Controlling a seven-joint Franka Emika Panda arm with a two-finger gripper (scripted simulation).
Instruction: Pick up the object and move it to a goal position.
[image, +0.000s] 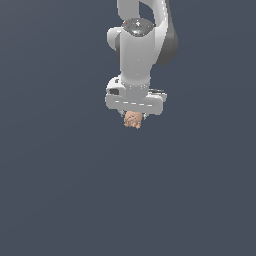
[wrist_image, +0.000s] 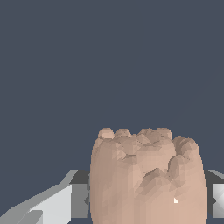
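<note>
- One gripper (image: 133, 118) is all there is to watch, hanging straight down from the white arm (image: 141, 45) in the upper middle of the exterior view, slightly toward that view's right.
- Its jaws look drawn in around the object (image: 133, 119), a small peach-tan knobbly lump that pokes out just below the white gripper body; the fingers themselves are mostly hidden in the exterior view, so how tight the hold is I can only judge.
- From the wrist view the object (wrist_image: 146, 177) fills the space between grey and white finger parts on either side, its bumpy top facing the camera, which supports the reading that it is clamped rather than loose.
- Nothing shows beneath the lump but plain dark grey surface (image: 60, 200); I see no shadow or contact line, so I cannot tell whether it is lifted clear or only just off.
- No goal marker appears in either view, so where it must go cannot be read from here.
- My judgement is that the carry is the step in hand. To do it well, keep the squeeze steady, move smoothly without jerks, and hold the wrist vertical so the rounded, bumpy lump does not roll or slip between the pads.
- Slippage seems the main risk, though much of the lump sits inside the jaws.
</note>
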